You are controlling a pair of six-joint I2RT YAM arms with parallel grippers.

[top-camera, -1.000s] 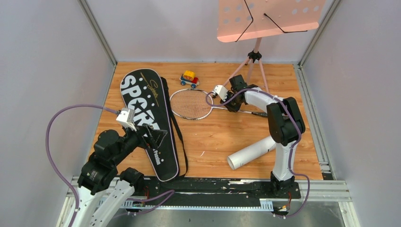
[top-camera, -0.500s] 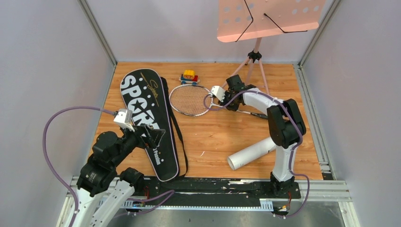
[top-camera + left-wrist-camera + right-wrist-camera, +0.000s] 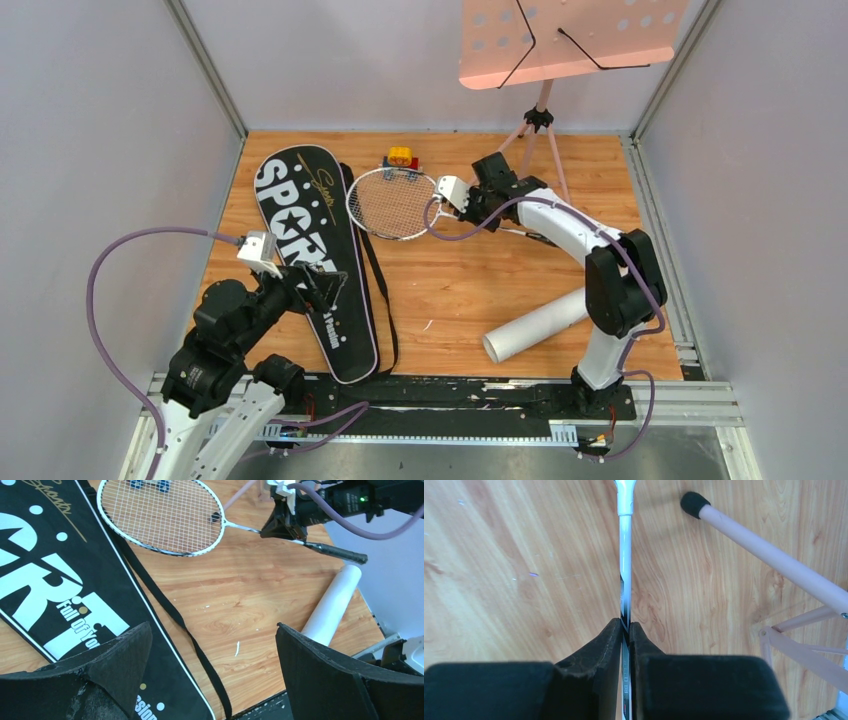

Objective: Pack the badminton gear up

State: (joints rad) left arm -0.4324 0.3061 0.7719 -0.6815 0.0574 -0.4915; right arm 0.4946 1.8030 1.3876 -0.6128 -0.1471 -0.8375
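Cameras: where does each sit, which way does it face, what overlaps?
Top external: above, behind the bases, looking down at the table; left arm and right arm show.
Left wrist: over the SPORT bag, facing racket and white tube; open left gripper shows.
Right wrist: straight down at the racket shaft; right gripper shut on it.
Shared: the racket, in all three.

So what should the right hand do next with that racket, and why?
Probably carry the racket left toward the black bag: the right hand is clamped on its shaft, the bag lies just beside the racket's head, and the left hand hangs open over the bag.
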